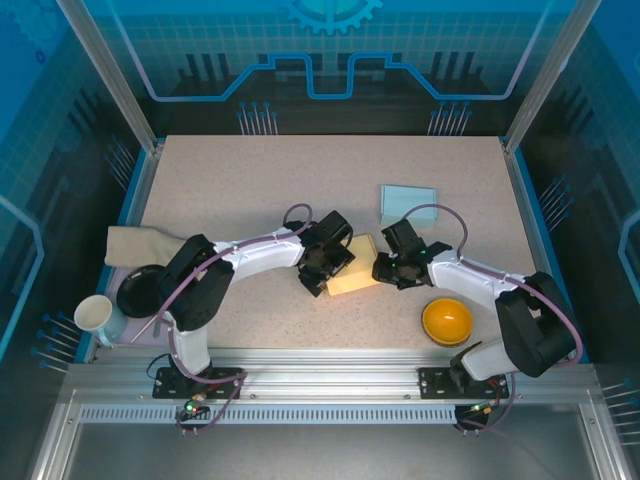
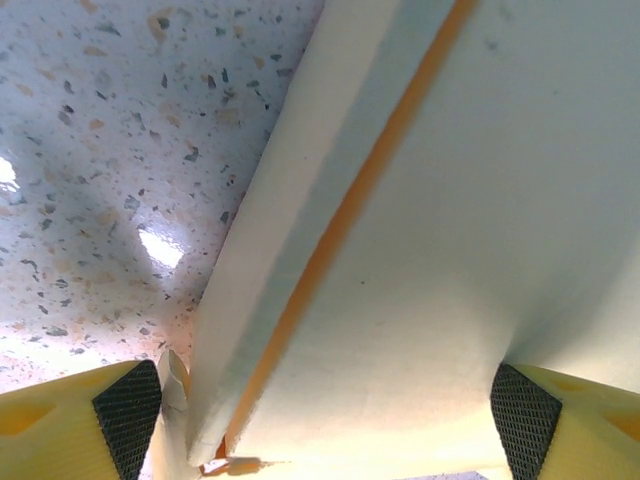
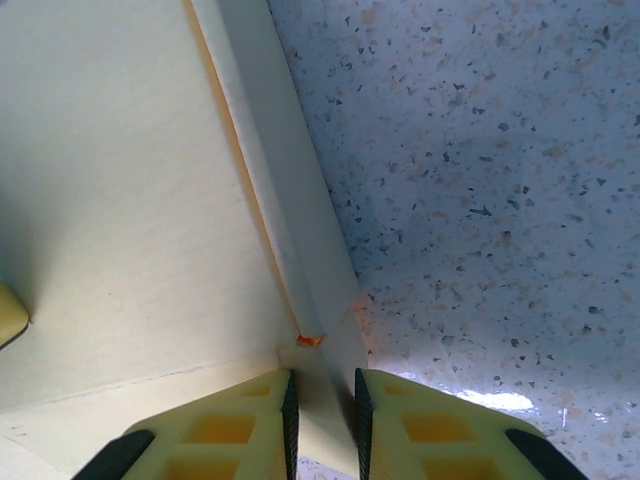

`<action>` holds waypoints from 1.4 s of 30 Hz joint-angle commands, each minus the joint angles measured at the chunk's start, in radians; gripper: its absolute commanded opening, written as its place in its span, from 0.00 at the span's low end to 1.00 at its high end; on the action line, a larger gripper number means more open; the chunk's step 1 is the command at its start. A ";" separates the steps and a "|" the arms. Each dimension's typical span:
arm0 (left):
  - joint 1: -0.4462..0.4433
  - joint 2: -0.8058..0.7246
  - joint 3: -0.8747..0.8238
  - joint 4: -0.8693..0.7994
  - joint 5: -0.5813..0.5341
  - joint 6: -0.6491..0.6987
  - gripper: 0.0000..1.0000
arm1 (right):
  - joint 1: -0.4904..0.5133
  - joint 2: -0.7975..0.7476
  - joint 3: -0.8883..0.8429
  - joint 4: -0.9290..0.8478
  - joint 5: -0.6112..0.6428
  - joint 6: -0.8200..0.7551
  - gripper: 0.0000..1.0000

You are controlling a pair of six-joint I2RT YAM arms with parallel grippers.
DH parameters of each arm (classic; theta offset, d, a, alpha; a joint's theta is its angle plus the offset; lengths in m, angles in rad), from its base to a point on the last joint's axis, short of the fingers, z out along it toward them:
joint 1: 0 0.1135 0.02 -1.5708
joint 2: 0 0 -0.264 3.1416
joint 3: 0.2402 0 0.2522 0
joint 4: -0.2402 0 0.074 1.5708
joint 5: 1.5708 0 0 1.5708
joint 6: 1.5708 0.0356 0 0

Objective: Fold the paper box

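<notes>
Top external view has my two hands meeting over the middle of the table point(image 1: 250, 180). The paper box point(image 1: 355, 268) lies between them, with my left gripper point(image 1: 322, 270) at one end of it and my right gripper point(image 1: 384, 270) at the other. Beyond my right gripper, farther from me, lies a pale blue flat piece point(image 1: 408, 203). Nearer to me, on the outer side of that hand, sits an orange bowl point(image 1: 447, 321).

From my left wrist, I see my jaws standing wide. The cream box, with its orange fold line, runs out ahead from between them. One pad point(image 2: 128, 415) sits just beside the box's folded edge, with a sliver of gap. The other pad point(image 2: 525, 412) is right against the broad panel, and I cannot tell whether it presses there. I would not call this a hold: the hand straddles the box with its jaws apart.

From my right wrist, my jaws are drawn almost together. They pinch a thin strip of the box's wall between the yellow fingers point(image 3: 230, 425). The strip fills the narrow slot between the two pads. The broad cream panel spreads away ahead on one side of these fingers. The bare speckled table lies on the other side.
</notes>
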 commanded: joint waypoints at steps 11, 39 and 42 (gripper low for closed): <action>-0.014 0.011 0.076 -0.030 0.088 -0.057 0.91 | 0.015 0.034 0.075 -0.134 -0.028 0.027 0.29; 0.022 0.042 -0.021 -0.073 -0.050 0.007 0.88 | 0.014 0.050 -0.061 0.019 0.107 -0.054 0.26; 0.025 0.043 -0.031 -0.064 -0.040 0.001 0.88 | 0.013 0.046 -0.061 0.027 0.105 -0.059 0.26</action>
